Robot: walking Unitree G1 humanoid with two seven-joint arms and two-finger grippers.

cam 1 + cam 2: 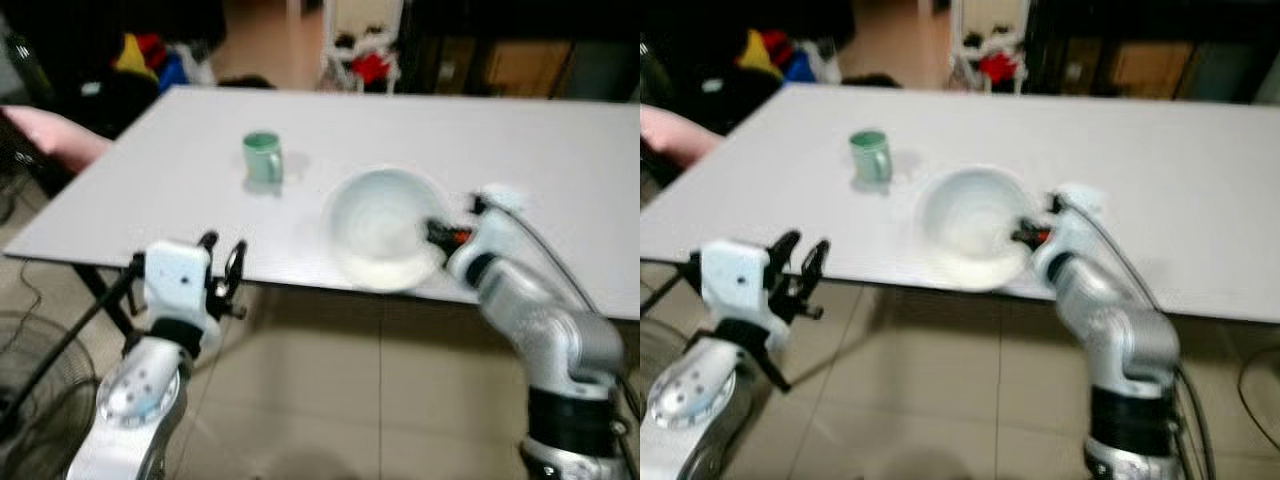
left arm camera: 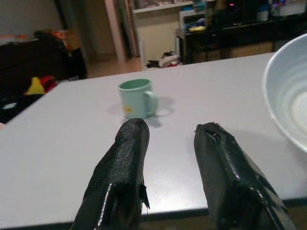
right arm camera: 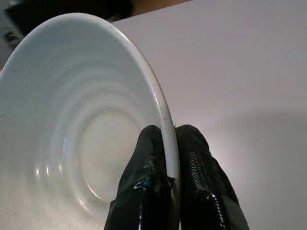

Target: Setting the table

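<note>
Left gripper point(image 1: 222, 262) is idling at the counter's point(image 1: 560, 160) near edge, fingers open and empty. Right gripper point(image 3: 169, 158) is pinching the white bowl's point(image 1: 385, 225) rim at three o'clock; green mug point(image 1: 263, 157) is standing toward eleven o'clock. Placement appears underway; next, lower, then release.
</note>
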